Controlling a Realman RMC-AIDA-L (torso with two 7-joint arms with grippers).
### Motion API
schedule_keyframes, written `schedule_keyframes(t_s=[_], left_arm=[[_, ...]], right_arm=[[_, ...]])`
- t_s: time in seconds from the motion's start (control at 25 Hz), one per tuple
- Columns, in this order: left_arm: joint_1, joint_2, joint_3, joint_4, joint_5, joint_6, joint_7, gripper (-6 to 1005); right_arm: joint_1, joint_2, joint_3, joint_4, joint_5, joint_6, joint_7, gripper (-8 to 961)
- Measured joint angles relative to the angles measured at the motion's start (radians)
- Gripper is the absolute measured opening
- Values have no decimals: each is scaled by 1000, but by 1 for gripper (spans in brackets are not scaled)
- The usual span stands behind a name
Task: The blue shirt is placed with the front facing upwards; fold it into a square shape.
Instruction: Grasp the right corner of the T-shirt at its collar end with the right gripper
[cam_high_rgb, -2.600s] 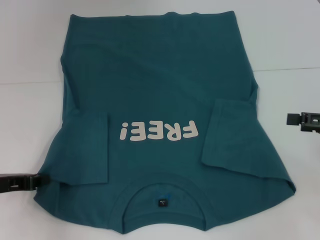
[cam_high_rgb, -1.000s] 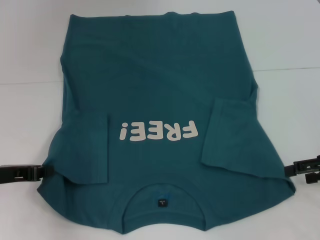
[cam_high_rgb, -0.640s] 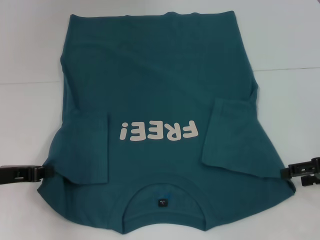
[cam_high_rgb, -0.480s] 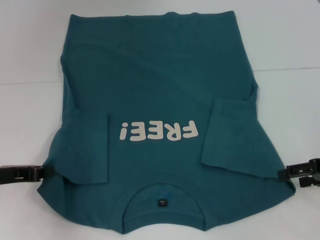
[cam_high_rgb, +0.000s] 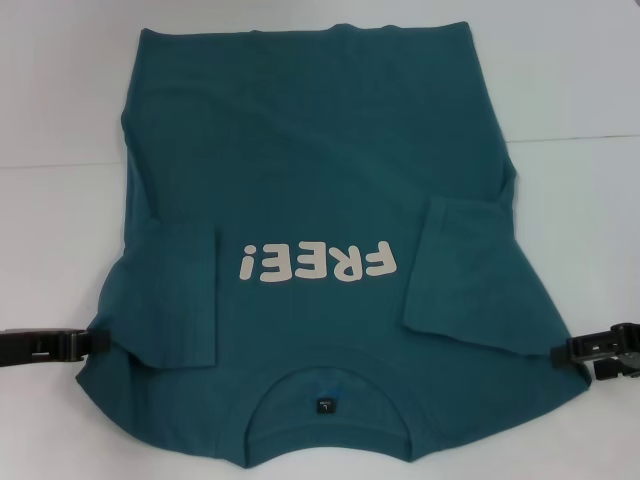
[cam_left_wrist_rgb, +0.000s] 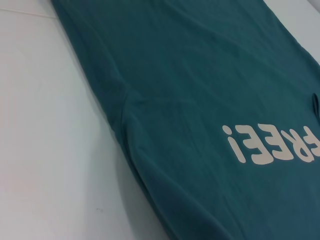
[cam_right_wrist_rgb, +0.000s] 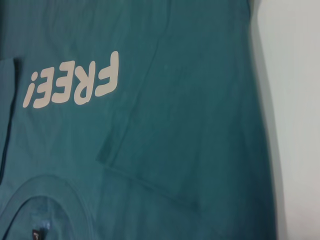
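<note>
The blue shirt (cam_high_rgb: 320, 230) lies flat on the table (cam_high_rgb: 60, 100), sleeves folded in, and my left gripper (cam_high_rgb: 88, 343) and right gripper (cam_high_rgb: 572, 351) sit at its shoulder edges, the left shut on the cloth, the right probably there to grasp it, but I cannot tell the right one's opening.

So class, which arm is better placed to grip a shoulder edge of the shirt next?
Right. The left end effector sits right at the blue shirt shoulder edge; the right end effector is also at its shoulder edge. Only the right looks nearly ready; the left has already closed on the shirt.

blue shirt (cam_high_rgb: 330, 170): matt cloth | table (cam_high_rgb: 580, 90): smooth white
</note>
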Motion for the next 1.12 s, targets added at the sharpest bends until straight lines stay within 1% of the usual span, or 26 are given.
schedule_keyframes(t_s=[0.4, 0.68, 0.92, 1.0, 1.12], left_arm=[[3, 0, 0, 0, 0, 0, 1, 0], [6, 0, -8, -3, 0, 4, 1, 0], [5, 0, -9, -2, 0, 3, 2, 0], [5, 1, -9, -2, 0, 1, 3, 0], [4, 2, -9, -1, 0, 1, 3, 0]], right_arm=[[20, 1, -11, 48, 2, 28, -1, 824], [31, 13, -12, 56, 3, 36, 6, 813], [32, 14, -14, 56, -11, 62, 13, 804], [31, 14, -14, 49, -20, 68, 10, 556], [31, 12, -14, 44, -24, 71, 2, 499]])
